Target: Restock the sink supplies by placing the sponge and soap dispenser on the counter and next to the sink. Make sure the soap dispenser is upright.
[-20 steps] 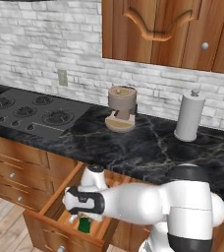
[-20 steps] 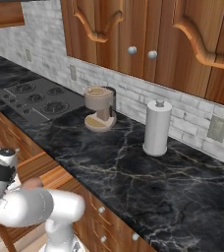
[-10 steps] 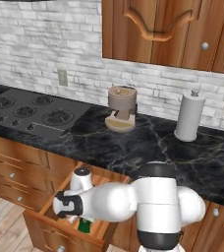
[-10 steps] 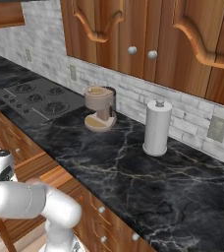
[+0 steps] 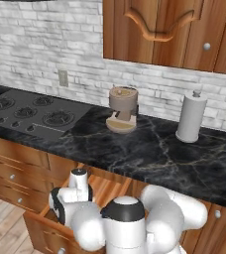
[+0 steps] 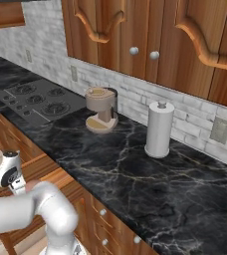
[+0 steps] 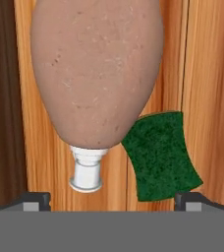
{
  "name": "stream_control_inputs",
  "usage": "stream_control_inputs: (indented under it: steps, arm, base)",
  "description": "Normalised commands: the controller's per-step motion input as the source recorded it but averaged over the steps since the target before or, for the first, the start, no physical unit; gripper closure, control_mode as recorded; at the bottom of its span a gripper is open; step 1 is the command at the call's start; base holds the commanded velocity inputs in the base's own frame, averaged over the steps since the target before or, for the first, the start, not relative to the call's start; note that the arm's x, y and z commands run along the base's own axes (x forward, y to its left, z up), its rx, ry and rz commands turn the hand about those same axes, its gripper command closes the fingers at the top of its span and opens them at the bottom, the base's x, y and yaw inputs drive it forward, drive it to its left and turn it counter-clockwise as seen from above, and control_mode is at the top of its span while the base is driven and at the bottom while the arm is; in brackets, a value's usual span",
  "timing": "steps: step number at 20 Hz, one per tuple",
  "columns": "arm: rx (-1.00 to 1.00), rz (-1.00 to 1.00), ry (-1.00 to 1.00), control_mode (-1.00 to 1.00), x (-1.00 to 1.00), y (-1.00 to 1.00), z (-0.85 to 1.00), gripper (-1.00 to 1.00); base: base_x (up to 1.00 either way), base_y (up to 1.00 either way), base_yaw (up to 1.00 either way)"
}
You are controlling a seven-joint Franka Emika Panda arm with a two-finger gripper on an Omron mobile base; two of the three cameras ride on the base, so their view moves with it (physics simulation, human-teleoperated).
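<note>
Below the black marble counter [image 5: 149,154] with pale veins, an open wooden drawer [image 5: 105,191] juts out toward the near side, and the white arm bends down into it. Seen from the hand camera, the egg-shaped brown-tan soap dispenser [image 7: 97,69] lies on its side on the drawer's wooden bottom, its white pump neck [image 7: 87,170] pointing toward the claw. Just beside the neck lies the small rectangular green sponge [image 7: 160,155], flat and turned at a slant, one corner tucked close against the bottle's lower flank; whether they touch cannot be told. The claw [image 7: 113,199] hangs over both with its two dark finger tips [image 7: 35,199] spread wide apart, one on each side of the view, gripping nothing.

From the left base camera, the white wrist [image 5: 78,186] stands upright over the drawer's near left part, and the arm's bulky elbow hides the drawer's contents. On the counter above, a tan cylindrical coffee machine [image 5: 123,109] stands near the brick back wall, with a tall white paper-towel roll [image 5: 191,116] well apart to its right. A black stovetop [image 5: 30,116] with round burners lies at the left end of the counter. Wooden upper cabinets [image 6: 150,45] with small round knobs hang over the back wall.
</note>
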Motion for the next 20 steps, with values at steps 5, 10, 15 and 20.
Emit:
stream_control_inputs:
  steps: [5,10,15,20]
  arm:
    - [-0.04,0.0,0.0,-1.0,0.01,0.2,-0.48,-1.0]
    - [-0.04,-0.01,0.0,-1.0,0.0,0.21,-0.23,-1.0]
    - [-0.07,-0.05,-0.03,-1.0,-0.05,0.15,-0.17,-1.0]
    - [-0.06,-0.12,-0.03,-1.0,0.01,0.04,0.0,-1.0]
  base:
    - [0.0,0.0,0.0]
    - [0.0,0.0,0.0]
    - [0.0,0.0,0.0]
    - [0.0,0.0,0.0]
